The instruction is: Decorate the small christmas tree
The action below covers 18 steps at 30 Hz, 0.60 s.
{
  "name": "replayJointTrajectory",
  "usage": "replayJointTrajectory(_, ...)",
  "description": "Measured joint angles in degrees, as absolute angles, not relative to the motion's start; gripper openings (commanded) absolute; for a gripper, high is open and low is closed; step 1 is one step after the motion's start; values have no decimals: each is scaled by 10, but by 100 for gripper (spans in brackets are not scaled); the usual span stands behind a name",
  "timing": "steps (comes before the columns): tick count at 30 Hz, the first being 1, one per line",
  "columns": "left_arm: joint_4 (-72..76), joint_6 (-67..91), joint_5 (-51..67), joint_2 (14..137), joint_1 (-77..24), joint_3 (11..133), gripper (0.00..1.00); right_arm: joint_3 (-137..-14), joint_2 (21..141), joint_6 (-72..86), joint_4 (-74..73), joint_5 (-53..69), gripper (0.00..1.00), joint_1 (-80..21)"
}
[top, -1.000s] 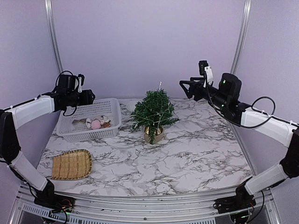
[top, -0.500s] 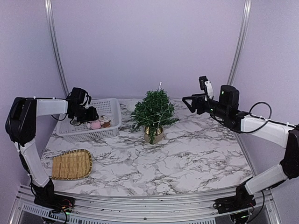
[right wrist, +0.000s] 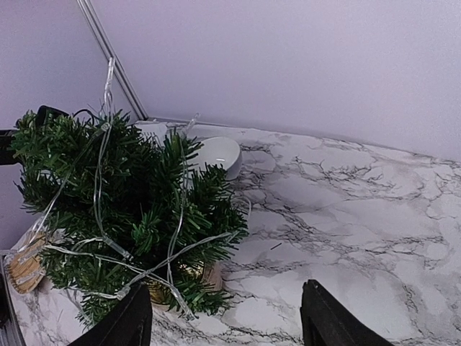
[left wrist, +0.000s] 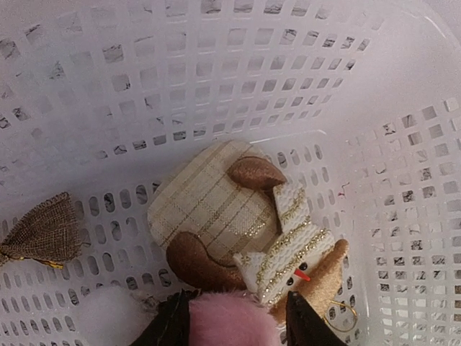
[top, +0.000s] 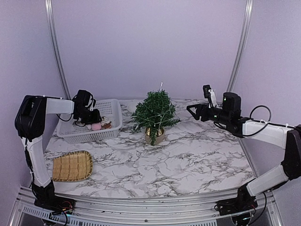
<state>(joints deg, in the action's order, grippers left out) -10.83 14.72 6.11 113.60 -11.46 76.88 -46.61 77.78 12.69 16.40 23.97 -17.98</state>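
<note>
Nearest you, at the front left of the marble table (top: 197,160), lies a woven bamboo tray (top: 72,165). Beyond it stands the white plastic basket (top: 107,106), and your left gripper (top: 92,117) is down inside it. Its fingers (left wrist: 171,326) sit on either side of a pink fluffy ornament (left wrist: 229,321) and touch its fur. You cannot tell whether they are squeezing it. Just past the pink one lie a beige plaid ornament (left wrist: 209,209) with brown patches and a figure in a cream knit hat (left wrist: 292,238). A burlap piece (left wrist: 43,232) lies apart at the left.

The small christmas tree (top: 154,112) stands upright near the middle of the table, just right of the basket, in its tan pot (top: 156,135). A clear light string (right wrist: 101,180) is draped over the branches.

Your right gripper (top: 189,108) hangs in the air to the right of the tree, pointing toward it, fingers spread wide and holding nothing.

Behind the tree, a white rounded object (right wrist: 218,155) rests on the table near the lilac back wall (top: 150,47).
</note>
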Motion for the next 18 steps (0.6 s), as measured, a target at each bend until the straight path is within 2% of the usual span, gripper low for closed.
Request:
replayJointTrajectory(4,-112,144,56,1136,-115,761,55,-466,778,127,164,241,68,-180)
replayJointTrajectory(11,-121,141,48,1133,-115,740,55,-466,778,135,167,246,68,-180)
replayJointTrajectory(18,-122,140,42,1133,-115,740,37,-466,778,135,168,246,68,-180)
